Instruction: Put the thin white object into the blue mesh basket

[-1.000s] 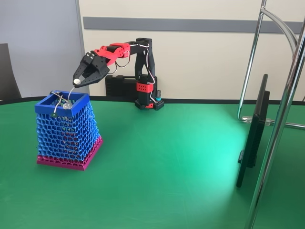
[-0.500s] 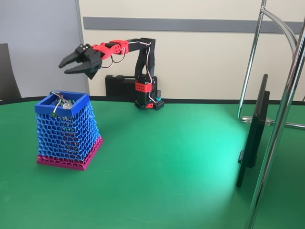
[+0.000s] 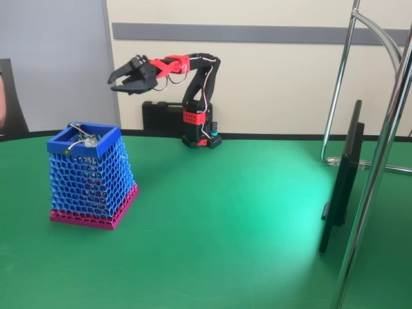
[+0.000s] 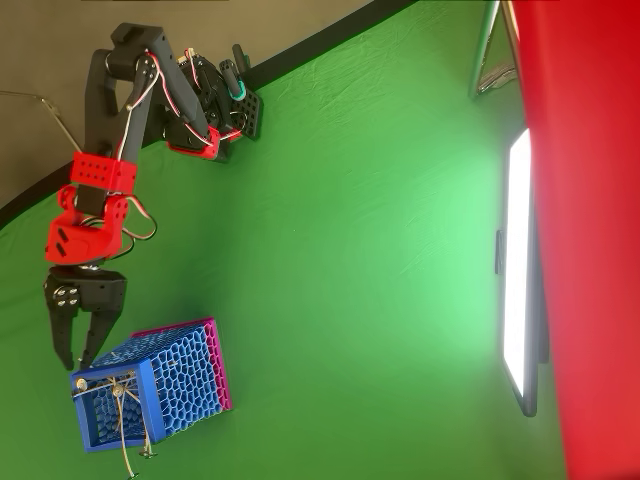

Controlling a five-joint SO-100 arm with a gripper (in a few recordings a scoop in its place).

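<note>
Currently: gripper (image 3: 120, 78) spread, empty, raised above basket (image 3: 64, 139). Wire (image 3: 80, 143) lies across the basket's top opening, one end overhanging the rim. Risk: a nudge could tip it out.

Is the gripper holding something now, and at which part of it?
Nothing is held. The gripper is open and empty, raised above the blue mesh basket; the thin white object lies across the basket's top.
</note>
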